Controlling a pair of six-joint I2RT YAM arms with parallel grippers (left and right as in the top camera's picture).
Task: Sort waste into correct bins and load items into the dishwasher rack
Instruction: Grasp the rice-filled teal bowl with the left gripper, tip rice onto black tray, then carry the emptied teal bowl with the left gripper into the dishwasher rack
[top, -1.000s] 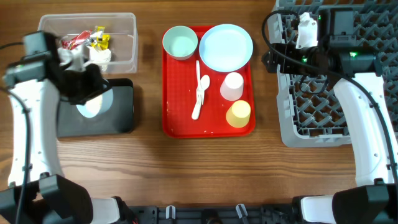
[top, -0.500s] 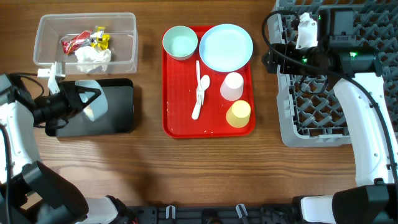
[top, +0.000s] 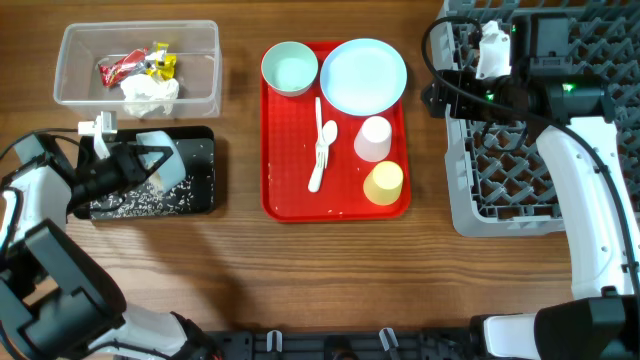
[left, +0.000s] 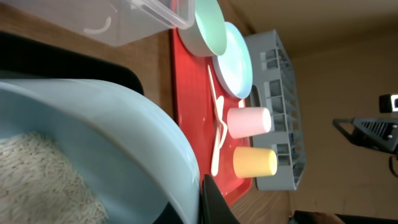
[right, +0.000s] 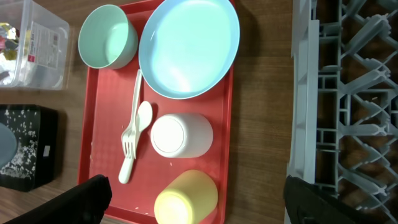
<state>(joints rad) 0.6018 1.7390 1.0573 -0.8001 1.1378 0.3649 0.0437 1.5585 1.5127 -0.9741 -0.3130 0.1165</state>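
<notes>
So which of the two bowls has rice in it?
The bowl held by the left tool over the black tray: rice shows inside it. The other bowl, on the red tray, is empty.

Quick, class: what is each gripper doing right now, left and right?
Left gripper: closed, holding the pale bowl tipped over the black tray.
Right gripper: jaws open, holding nothing.

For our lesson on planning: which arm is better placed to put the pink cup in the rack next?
Right. The right claw is open and empty, by the rack and the red tray with the pink cup. The left claw is shut on a bowl tipped over the black tray, far away.
</notes>
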